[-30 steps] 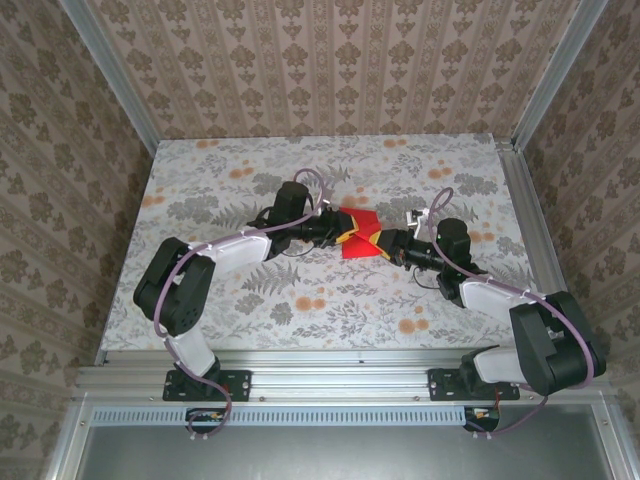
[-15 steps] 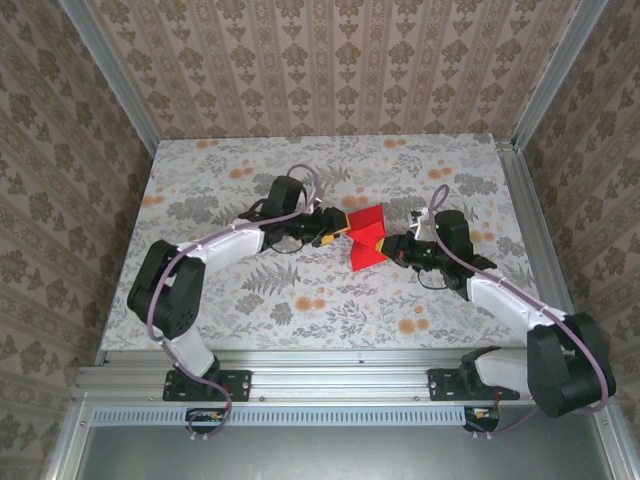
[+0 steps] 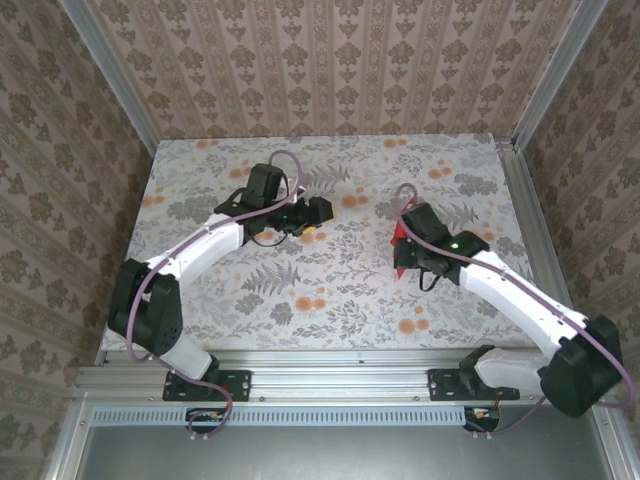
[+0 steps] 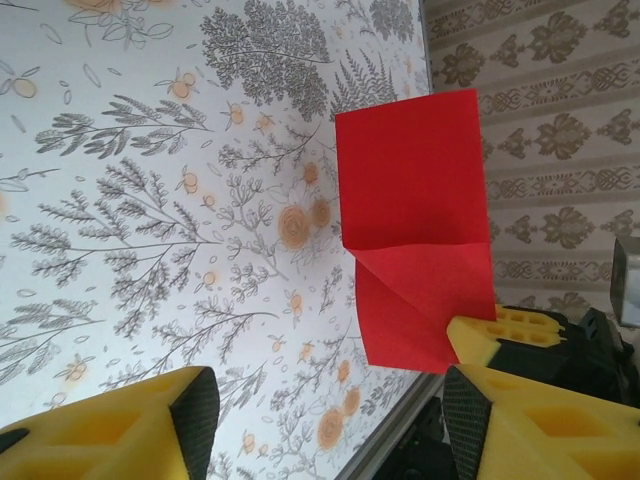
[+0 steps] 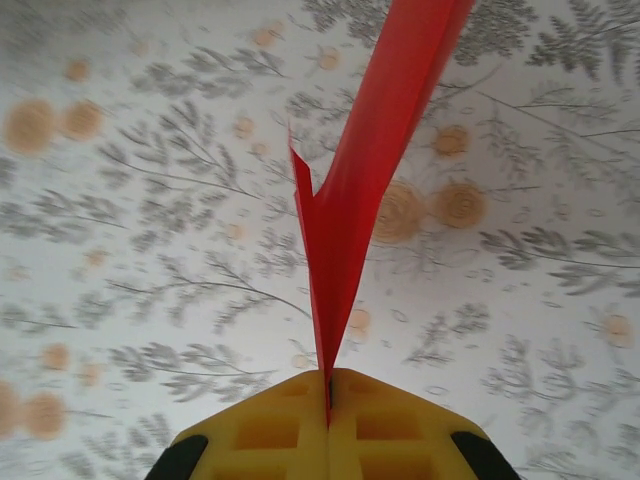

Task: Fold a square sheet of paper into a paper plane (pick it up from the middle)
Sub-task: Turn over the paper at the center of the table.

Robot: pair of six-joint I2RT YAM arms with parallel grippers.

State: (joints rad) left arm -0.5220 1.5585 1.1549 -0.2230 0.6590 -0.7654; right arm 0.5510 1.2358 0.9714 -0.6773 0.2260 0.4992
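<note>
a: first entry, the task piece?
b: sheet of paper (image 3: pixel 399 243), bright red, matte, partly folded, one flap creased across the middle. lifted clear of the desk (image 3: pixel 330 290), right of centre, seen nearly edge-on from above.

a: held by?
b: right fingers (image 5: pixel 280 430), yellow pads pressed together, clamped on one corner of the sheet. from the right wrist, red edge rising straight out of the seam between the pads. from the left wrist, broad red face in view, yellow pad at its lower right corner.

a: second entry?
b: left fingers (image 4: pixel 120 440), yellow with black tips, spread apart, nothing between them. over the left-centre of the desk, well apart from the sheet and pointed toward it.

a: surface and surround?
b: desk, pale, printed with grey ferns and small orange flowers. patterned wallpaper (image 3: pixel 330 60) on the walls around.
</note>
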